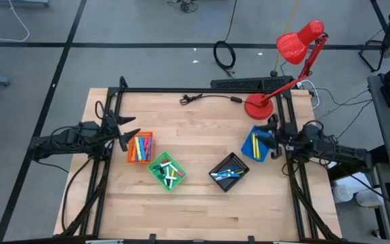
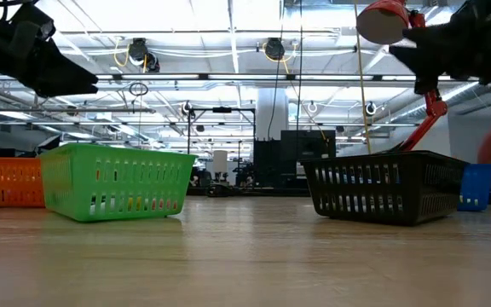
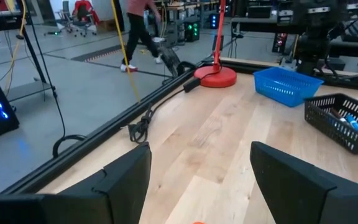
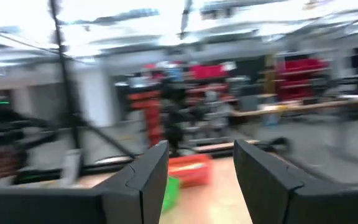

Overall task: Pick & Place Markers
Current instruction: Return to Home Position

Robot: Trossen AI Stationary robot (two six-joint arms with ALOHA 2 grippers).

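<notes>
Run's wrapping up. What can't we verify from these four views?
1. High view: markers in the orange basket overlap, too small to count.
2. Low view: black basket and orange basket walls hide contents; black one covers part of the blue basket.
3. Left wrist view: edge cuts off the orange basket, past the open left gripper.
4. Right wrist view: a finger of the open right gripper covers much of the green basket.

Overhead plan: a pale wooden table (image 1: 202, 135) stands on a grey floor (image 1: 147, 27) crossed by dark lines. A red desk lamp (image 1: 298, 42) stands at the table's 1 o'clock; a coiled black cable (image 1: 223, 54) lies on the floor at 12 o'clock. Bright ceiling lights (image 2: 228, 17) span the hall.
</notes>
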